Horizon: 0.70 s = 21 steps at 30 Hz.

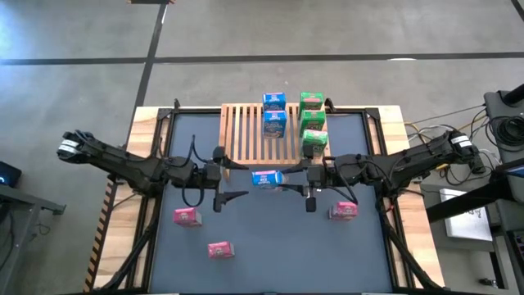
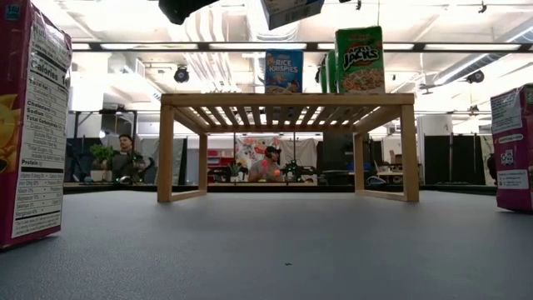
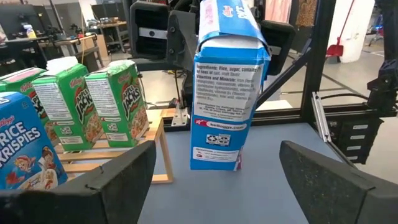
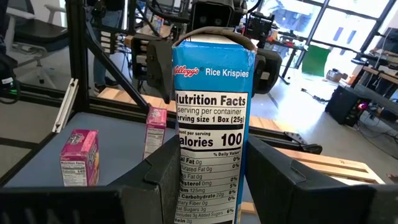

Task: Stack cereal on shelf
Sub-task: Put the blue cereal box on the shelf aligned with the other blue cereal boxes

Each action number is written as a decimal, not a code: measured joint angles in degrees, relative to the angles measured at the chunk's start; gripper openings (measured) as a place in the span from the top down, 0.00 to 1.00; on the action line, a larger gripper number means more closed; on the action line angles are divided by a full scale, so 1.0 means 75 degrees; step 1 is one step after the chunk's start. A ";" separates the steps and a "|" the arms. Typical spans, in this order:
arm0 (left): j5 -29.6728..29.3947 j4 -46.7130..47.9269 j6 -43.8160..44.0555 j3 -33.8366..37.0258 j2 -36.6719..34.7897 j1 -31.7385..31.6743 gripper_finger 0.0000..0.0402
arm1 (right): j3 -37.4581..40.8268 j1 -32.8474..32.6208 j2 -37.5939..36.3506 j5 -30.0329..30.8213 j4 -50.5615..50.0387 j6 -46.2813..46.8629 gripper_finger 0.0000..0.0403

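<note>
Now the blue Rice Krispies box (image 1: 267, 178) passes between arms, in the air just before the wooden shelf (image 1: 250, 135).
Right gripper (image 4: 208, 180) pinches it; left gripper (image 1: 232, 182) stands spread, so it should back off straight without brushing the box.

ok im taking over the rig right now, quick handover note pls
Right gripper: shut on the third blue box, held in the air just in front of the shelf.
Left gripper: fingers open on either side of that box, not gripping it.
Done: two blue boxes and three green boxes stand on the shelf.
Left: place the held blue box, then the three pink boxes on the table, two on the left side and one on the right.
</note>
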State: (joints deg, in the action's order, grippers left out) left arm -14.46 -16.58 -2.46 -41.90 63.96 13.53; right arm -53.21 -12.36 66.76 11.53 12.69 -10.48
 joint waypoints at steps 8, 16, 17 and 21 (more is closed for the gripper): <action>0.0000 -0.0061 0.0131 0.0005 0.0012 -0.0004 0.19 | 0.0000 0.0000 0.0000 -0.0027 -0.0003 0.0000 0.64; 0.0000 -0.0097 0.0185 0.0002 0.0041 -0.0004 0.19 | 0.0000 0.0000 0.0006 -0.0201 -0.0006 0.0000 0.64; 0.0000 -0.0094 0.0197 -0.0001 0.0047 -0.0004 0.19 | 0.0000 0.0000 0.0006 -0.0201 -0.0004 0.0000 0.64; 0.0000 -0.0078 0.0198 -0.0004 0.0047 -0.0004 0.19 | 0.0000 0.0000 0.0006 -0.0199 0.0002 0.0000 0.64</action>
State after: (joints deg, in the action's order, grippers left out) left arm -14.46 -17.17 -0.97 -41.93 64.31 13.50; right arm -53.21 -12.36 66.81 10.04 12.70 -10.48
